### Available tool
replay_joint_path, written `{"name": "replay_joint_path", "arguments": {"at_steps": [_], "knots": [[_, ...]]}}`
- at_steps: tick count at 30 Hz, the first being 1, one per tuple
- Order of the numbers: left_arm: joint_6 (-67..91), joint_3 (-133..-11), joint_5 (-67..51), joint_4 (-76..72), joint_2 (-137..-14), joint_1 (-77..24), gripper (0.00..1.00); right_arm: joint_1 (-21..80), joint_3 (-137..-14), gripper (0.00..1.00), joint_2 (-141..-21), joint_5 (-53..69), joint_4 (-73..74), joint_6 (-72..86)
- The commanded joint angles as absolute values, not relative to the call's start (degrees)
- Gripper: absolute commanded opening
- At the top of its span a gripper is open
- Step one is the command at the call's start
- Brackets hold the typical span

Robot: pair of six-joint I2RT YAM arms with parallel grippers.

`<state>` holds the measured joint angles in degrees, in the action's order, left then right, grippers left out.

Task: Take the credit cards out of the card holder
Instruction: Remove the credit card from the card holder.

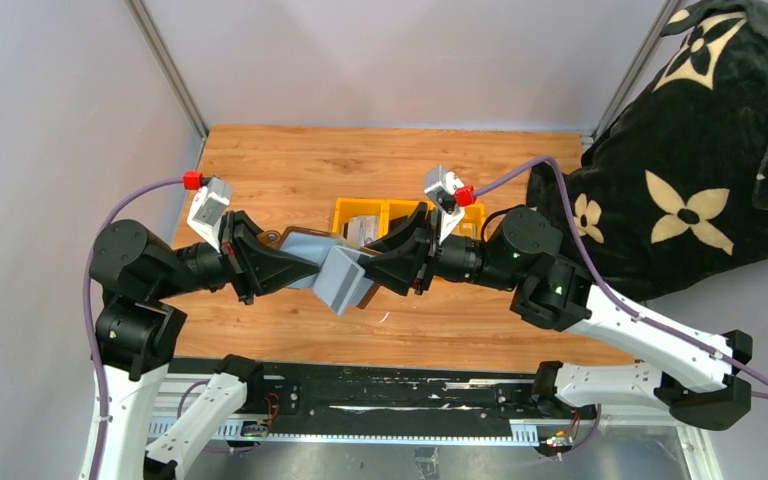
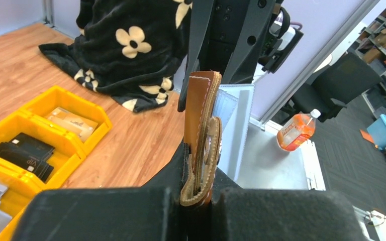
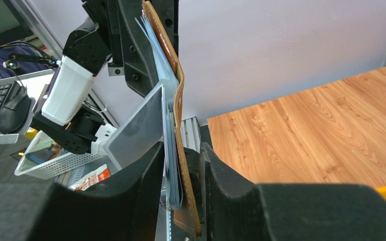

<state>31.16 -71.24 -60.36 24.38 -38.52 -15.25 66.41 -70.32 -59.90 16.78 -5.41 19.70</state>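
Clamped tight between left fingers (image 2: 105,211): brown edge of card holder (image 2: 201,115), upright, held in air above tabletop (image 1: 290,160), on near side of yellow bin (image 1: 352,212). Flanked at its grey inner half by right fingers (image 3: 130,201); cannot tell whether pinching or slack. Black credit cards (image 2: 22,150) lying in bin.
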Motion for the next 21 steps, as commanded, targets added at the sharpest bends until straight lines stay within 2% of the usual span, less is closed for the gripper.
{"name": "replay_joint_path", "arguments": {"at_steps": [1, 4, 7, 9, 12, 14, 15, 16, 17, 18, 19, 21], "knots": [[27.4, -73.0, -61.0, 27.8, -38.3, -15.6, 0.0, 67.0, -70.3, 0.36, -59.4, 12.5, -6.4, 19.5], [26.5, -72.7, -60.9, 28.3, -38.1, -15.6, 0.0, 67.1, -70.6, 0.39, -60.2, 12.9, -7.2, 19.9], [24.8, -72.7, -59.6, 29.7, -38.0, -15.6, 0.0, 67.2, -71.1, 0.51, -62.0, 16.6, -9.3, 20.4], [23.4, -72.9, -58.7, 30.8, -37.9, -15.6, 0.0, 67.5, -72.6, 0.53, -63.7, 18.0, -7.5, 20.3], [22.6, -73.0, -58.1, 31.1, -37.6, -15.5, 0.0, 68.1, -73.3, 0.52, -65.1, 18.5, -6.7, 20.2], [21.9, -73.0, -57.6, 31.5, -37.5, -15.6, 0.02, 68.3, -73.6, 0.44, -65.8, 18.4, -6.4, 20.5], [21.3, -73.1, -57.1, 32.0, -37.5, -15.6, 0.11, 68.3, -74.0, 0.35, -66.1, 18.3, -5.9, 20.6], [20.1, -73.2, -56.8, 32.4, -37.4, -15.6, 0.28, 68.3, -74.6, 0.25, -66.4, 17.8, -5.0, 20.5], [18.4, -73.5, -56.2, 33.3, -37.2, -15.6, 0.5, 68.3, -75.5, 0.17, -66.8, 16.7, -3.4, 20.7], [16.3, -74.1, -55.0, 34.7, -37.1, -15.6, 0.65, 68.4, -76.6, 0.1, -67.1, 15.3, -2.2, 20.7], [14.3, -74.4, -53.3, 35.6, -36.6, -15.6, 0.73, 68.5, -78.0, 0.04, -67.6, 13.6, 0.9, 20.6], [10.0, -74.6, -50.4, 36.5, -35.4, -15.6, 0.81, 69.0, -81.4, 0.0, -68.7, 8.9, 6.6, 19.9]]}}
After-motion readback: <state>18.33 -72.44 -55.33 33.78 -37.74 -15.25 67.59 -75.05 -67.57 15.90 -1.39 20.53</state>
